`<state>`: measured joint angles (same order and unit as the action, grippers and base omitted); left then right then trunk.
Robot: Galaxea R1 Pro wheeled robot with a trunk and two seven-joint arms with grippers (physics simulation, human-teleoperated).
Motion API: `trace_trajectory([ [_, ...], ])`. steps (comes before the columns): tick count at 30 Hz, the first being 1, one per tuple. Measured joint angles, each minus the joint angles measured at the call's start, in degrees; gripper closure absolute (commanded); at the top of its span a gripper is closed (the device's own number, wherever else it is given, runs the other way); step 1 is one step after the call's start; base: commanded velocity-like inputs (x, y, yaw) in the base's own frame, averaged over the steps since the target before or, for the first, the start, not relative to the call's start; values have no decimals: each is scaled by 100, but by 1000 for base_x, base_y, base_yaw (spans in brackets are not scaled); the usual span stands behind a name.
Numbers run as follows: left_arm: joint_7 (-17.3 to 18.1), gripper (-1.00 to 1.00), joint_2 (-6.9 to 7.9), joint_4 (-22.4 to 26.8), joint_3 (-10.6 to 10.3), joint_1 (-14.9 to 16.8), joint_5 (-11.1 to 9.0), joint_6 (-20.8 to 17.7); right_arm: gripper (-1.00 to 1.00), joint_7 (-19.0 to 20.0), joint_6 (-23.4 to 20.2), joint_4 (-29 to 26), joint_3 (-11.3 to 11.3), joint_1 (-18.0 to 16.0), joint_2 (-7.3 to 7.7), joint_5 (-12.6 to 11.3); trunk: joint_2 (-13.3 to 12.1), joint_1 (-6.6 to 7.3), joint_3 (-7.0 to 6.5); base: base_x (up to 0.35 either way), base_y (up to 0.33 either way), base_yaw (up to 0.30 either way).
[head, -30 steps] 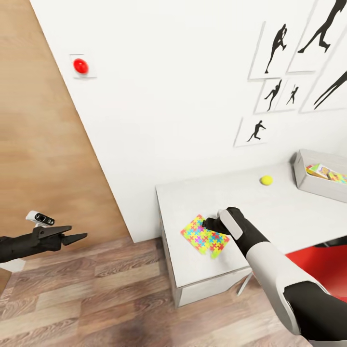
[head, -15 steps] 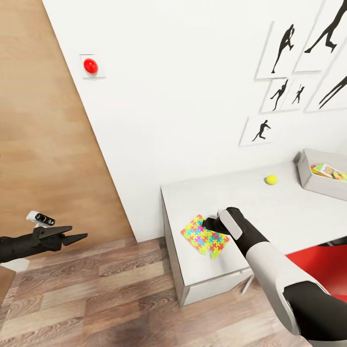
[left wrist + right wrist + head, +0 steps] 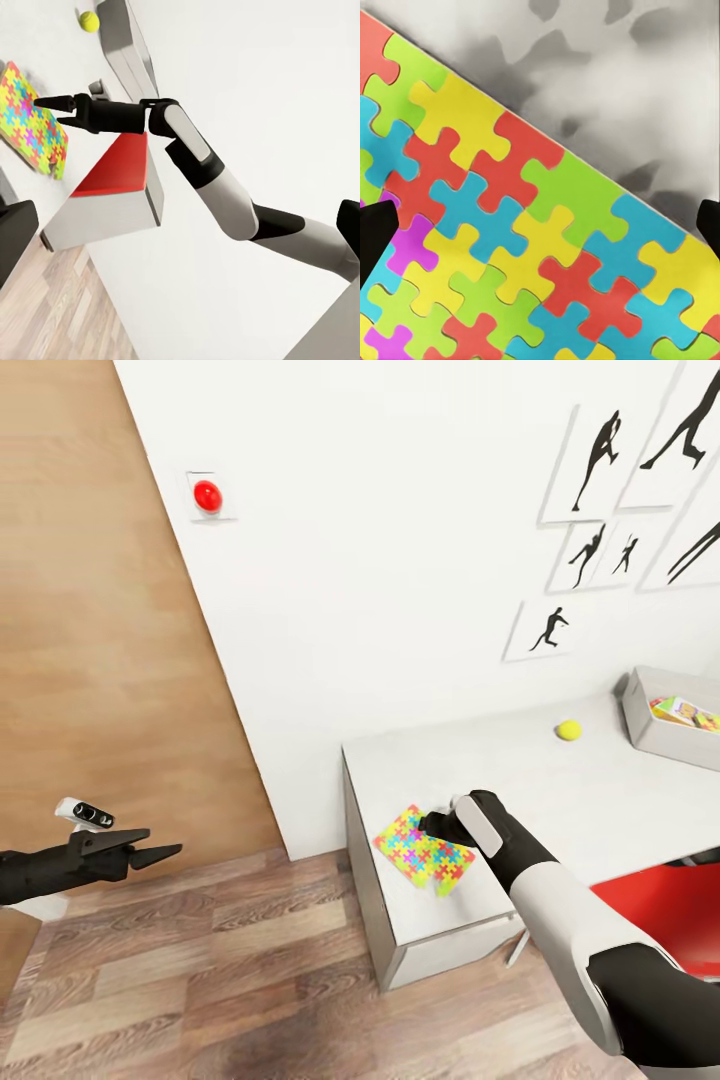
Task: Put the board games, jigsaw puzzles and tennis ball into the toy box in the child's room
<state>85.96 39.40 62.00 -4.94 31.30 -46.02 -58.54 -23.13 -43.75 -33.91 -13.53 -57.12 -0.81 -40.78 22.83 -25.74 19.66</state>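
Jigsaw puzzle [image 3: 424, 851] held above the table [image 3: 600, 800] near its front corner, directly under the right gripper [image 3: 432, 823]. Fingers spread apart, gripping the sheet. Tennis ball [image 3: 569, 730] farther back, toy box [image 3: 650, 728] beyond. Left gripper [image 3: 160, 851] off over the floor, empty, closure unclear.

The jigsaw puzzle [image 3: 425, 849] is a patchwork of red, yellow, green, blue and purple interlocking pieces; the tabletop [image 3: 600, 785] under it is pale grey; the tennis ball [image 3: 569, 730] is yellow-green; the toy box [image 3: 655, 730] is light grey, holding a game box [image 3: 686, 712] printed green, yellow and red; the wall button [image 3: 207, 495] is red on white; the framed pictures [image 3: 600, 450] show black silhouettes; the floor [image 3: 200, 980] is brown wood-grain.
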Motion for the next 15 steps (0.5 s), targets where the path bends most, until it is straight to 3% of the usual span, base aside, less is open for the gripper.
trace_trajectory([
  [15,0,-100,0,0,-3,0,5,0,-100,-3,-3,-4,1,0,0,22,0,0,0,-54,104,0],
])
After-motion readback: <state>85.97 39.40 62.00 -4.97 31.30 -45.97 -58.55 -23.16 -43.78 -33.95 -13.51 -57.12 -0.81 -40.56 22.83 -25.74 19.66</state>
